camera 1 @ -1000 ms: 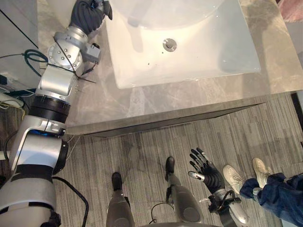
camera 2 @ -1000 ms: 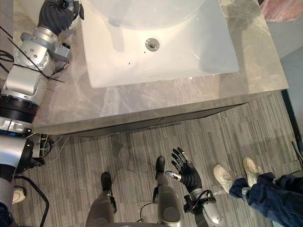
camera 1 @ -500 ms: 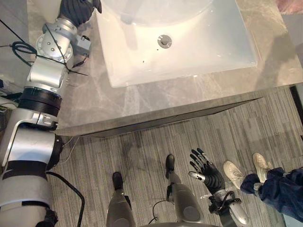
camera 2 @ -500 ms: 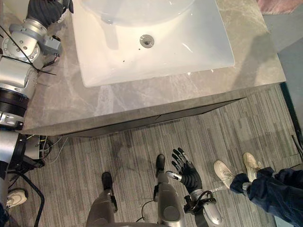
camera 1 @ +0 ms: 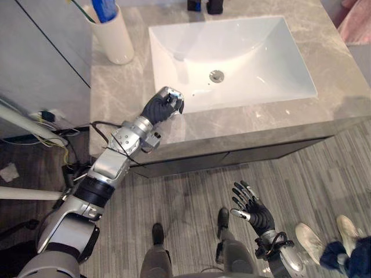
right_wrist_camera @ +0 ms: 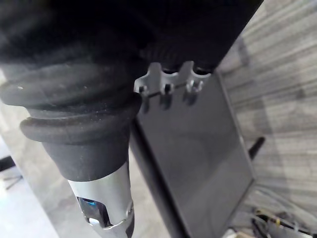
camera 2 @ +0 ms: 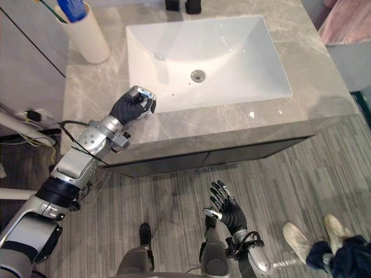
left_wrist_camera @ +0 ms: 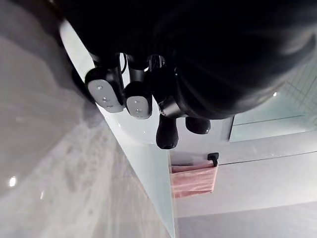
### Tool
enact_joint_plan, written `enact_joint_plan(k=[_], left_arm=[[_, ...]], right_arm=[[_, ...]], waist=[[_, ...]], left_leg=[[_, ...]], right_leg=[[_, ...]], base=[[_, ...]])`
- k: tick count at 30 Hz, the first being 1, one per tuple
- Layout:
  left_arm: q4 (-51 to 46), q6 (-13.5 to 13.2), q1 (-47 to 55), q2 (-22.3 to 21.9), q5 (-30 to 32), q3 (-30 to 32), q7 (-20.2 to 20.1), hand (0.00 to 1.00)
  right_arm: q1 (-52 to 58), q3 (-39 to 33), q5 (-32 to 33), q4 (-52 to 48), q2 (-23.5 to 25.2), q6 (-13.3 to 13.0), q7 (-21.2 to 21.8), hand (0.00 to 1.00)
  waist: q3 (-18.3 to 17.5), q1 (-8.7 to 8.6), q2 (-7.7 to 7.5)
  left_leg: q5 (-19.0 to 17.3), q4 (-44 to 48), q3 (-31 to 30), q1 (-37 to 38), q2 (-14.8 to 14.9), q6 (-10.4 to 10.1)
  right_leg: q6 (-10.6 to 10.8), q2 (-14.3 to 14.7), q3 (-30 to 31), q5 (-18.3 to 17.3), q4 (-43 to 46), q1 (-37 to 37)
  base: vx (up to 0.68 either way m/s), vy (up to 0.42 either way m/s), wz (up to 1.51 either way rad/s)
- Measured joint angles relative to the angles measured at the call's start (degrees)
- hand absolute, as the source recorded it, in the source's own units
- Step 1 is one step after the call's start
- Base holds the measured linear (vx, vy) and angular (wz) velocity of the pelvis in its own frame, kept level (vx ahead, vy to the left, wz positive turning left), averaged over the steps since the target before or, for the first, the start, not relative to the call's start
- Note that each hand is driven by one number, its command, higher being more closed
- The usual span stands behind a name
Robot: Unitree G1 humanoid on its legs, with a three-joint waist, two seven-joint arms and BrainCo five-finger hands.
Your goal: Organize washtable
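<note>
A grey stone bench point(camera 1: 116, 110) carries a white sink point(camera 1: 255, 63). From the head, the left hand point(camera 1: 161, 106) is at the sink's near-left corner, arm bent. The cup point(camera 1: 116, 40) stands well beyond it. The right hand point(camera 1: 255, 213) hangs low over the floor point(camera 1: 191, 185), fingers spread. At the left wrist, its fingers point(left_wrist_camera: 104, 91) are curled together by the sink's rim. A second ago this hand was farther up the sink's left edge.

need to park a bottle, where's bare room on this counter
Free: the counter right of the sink, and the front strip. Also bare between the cup and the curled left hand. Crowded: two dark items behind the sink. The right hand hangs open over the floor.
</note>
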Motion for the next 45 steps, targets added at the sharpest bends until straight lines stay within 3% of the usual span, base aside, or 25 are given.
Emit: enact_joint_plan(k=[4,8,17,23,29,45], left_arm=[[1.2,0.0,0.4,0.0,1.3,3.7,1.8,1.00],[9.1,0.2,0.3,0.4,4.1,8.8,3.9,1.00],[22.2,1.8,-8.7,4.4,10.1,11.0,6.3,1.00],[22.9,1.7,-11.7,5.2,11.2,11.0,8.1,1.00],[24.7,1.8,-16.6,5.2,11.2,10.4,9.2,1.00],[27.1,1.2,-25.4,6.4,11.1,10.3,11.2,1.00]], right_arm=[[-0.1,-0.1,-0.8,1.3,0.0,0.1,0.0,0.00],[0.0,-0.1,-1.1,2.3,0.1,0.3,0.0,0.00],[1.8,0.2,-3.3,3.5,0.4,0.7,-0.1,0.00],[1.7,0.2,-3.3,3.0,0.4,0.7,-0.2,0.00],[1.7,0.1,-3.3,2.7,0.5,0.7,-0.8,0.00],[1.5,0.1,-3.2,0.1,0.5,-0.1,-2.7,0.00]], waist=[[-1.5,0.95,-0.07],[-3.4,1.11,-0.31],[-4.9,0.84,-1.56],[-5.0,-0.29,-2.01],[-3.5,-0.79,-4.58],[2.2,-2.05,-5.25]], left_leg=[[0.3,-0.4,-0.6,0.9,-0.1,0.1],[0.7,-0.8,-1.2,1.3,-0.2,0.1],[1.2,-1.5,-1.3,1.3,-0.2,0.1],[1.7,-2.5,-0.8,0.2,-0.2,-0.1],[1.7,-2.3,1.1,-1.5,-0.1,-0.2],[1.7,-2.0,3.0,-4.3,0.0,-0.2]], right_leg=[[0.1,-0.1,-0.7,-0.1,0.0,1.2],[0.1,-0.2,-1.3,-0.1,0.0,1.8],[0.1,-0.2,-1.4,-0.1,0.0,1.5],[-0.1,-0.1,-0.8,0.1,0.0,-0.4],[-0.7,0.1,1.1,0.9,0.0,-3.4],[-0.9,0.2,3.1,1.5,0.0,-7.4]], base=[[-0.01,-0.008,0.11],[-0.02,-0.010,0.08],[0.00,-0.002,0.00],[0.01,-0.009,-0.06],[-0.01,-0.004,-0.16],[0.00,-0.008,-0.06]])
